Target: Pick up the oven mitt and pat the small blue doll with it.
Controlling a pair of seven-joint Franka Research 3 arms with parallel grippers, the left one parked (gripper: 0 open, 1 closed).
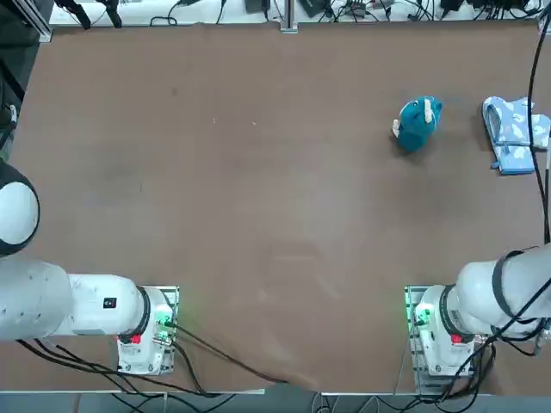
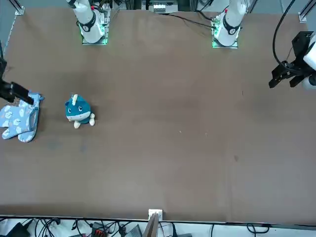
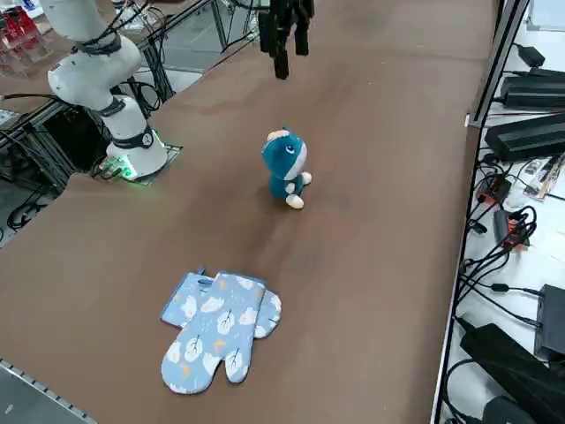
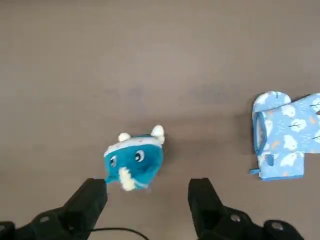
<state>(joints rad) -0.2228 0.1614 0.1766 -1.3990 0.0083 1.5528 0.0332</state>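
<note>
The brown bench [image 1: 258, 189] carries only three small things, a doll and two overlapping mitts, all in its far right part as the robot sees it. The doll [image 1: 418, 123] stands upright there, a round teal figure with cream patches and a small light horn on its head. The mitts lie flat to the right of the doll, close to the right edge of the bench, and they do not touch the doll; a strip of bare bench is between them. In the right side view the upper mitt [image 3: 218, 328] shows its pale-blue cloth with white blotches, the darker cuff edge at one end and the finger part and thumb at the other end. The doll [image 3: 285, 167] is beyond it in that view, well apart.

The right pincer [image 4: 145, 197] hangs in the air above this area and it holds nothing. Its two black fingers [image 4: 202, 200] stand wide apart, and in the wrist view the doll [image 4: 134, 157] shows just beyond the gap between them, while the mitts lie off to one side. In the front view the mitts are at the left edge and the doll [image 2: 78, 111] beside them.
</note>
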